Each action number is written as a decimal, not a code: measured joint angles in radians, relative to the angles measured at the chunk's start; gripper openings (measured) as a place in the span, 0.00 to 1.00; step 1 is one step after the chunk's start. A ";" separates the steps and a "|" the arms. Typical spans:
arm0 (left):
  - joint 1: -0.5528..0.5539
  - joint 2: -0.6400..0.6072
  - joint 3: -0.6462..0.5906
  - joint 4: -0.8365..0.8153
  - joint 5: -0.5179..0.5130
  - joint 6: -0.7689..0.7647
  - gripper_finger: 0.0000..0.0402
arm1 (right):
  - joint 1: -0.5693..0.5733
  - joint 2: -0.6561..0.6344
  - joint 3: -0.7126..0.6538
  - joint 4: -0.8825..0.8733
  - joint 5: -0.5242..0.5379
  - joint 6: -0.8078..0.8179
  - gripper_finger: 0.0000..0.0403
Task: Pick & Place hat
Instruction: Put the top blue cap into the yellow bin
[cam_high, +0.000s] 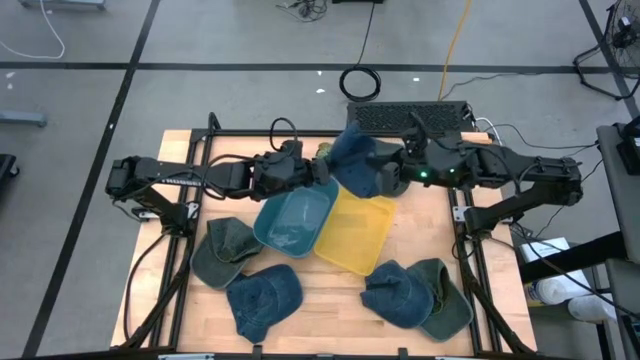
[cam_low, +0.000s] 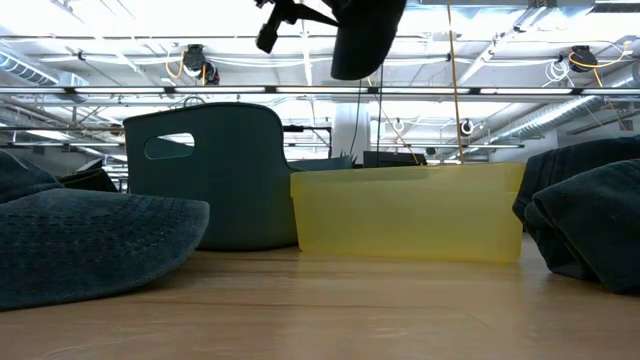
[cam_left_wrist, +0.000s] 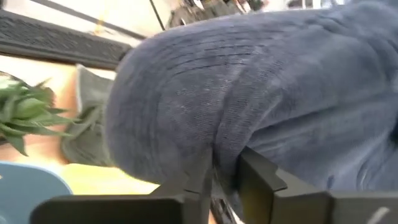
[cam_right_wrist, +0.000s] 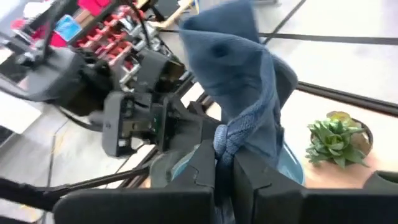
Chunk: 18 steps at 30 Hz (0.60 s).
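high view: both arms meet over the far middle of the wooden table (cam_high: 330, 300), each holding the same blue hat (cam_high: 355, 160), which hangs in the air between them above the far ends of the two bins. the left gripper (cam_high: 325, 170) comes in from the left and meets the hat's near-left edge; the right gripper (cam_high: 392, 175) comes in from the right and grips its other side. below them sit a teal bin (cam_high: 293, 222) and a yellow bin (cam_high: 358, 232), side by side and touching, both angled on the table.

in the left wrist view the left gripper (cam_left_wrist: 225, 174) has its dark fingers (cam_left_wrist: 261, 177) pressed together on a fold of the blue hat (cam_left_wrist: 261, 93). in the right wrist view the right gripper (cam_right_wrist: 224, 163) is likewise pinched on a bunched edge of the hat (cam_right_wrist: 239, 68), with the cloth standing up past the fingers and the left arm close behind it.

a small green plant (cam_high: 324, 152) stands just beside the hat on the far side. other hats lie on the table: a grey-green hat (cam_high: 222, 250) and a dark blue hat (cam_high: 263, 297) near the left front, and a blue hat and green hat pair (cam_high: 415, 295) near the right front.

in the low view the held hat (cam_low: 365, 38) hangs well above the yellow bin (cam_low: 410, 212).
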 joint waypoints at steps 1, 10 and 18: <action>0.002 0.000 0.000 -0.001 0.025 0.011 0.20 | -0.006 -0.007 0.000 -0.003 -0.021 -0.011 0.01; 0.002 -0.018 0.000 0.007 0.224 0.085 0.31 | -0.066 -0.066 0.001 -0.009 -0.166 -0.107 0.01; 0.003 -0.082 -0.001 0.007 0.344 0.222 0.32 | -0.094 -0.152 0.001 -0.011 -0.307 -0.178 0.01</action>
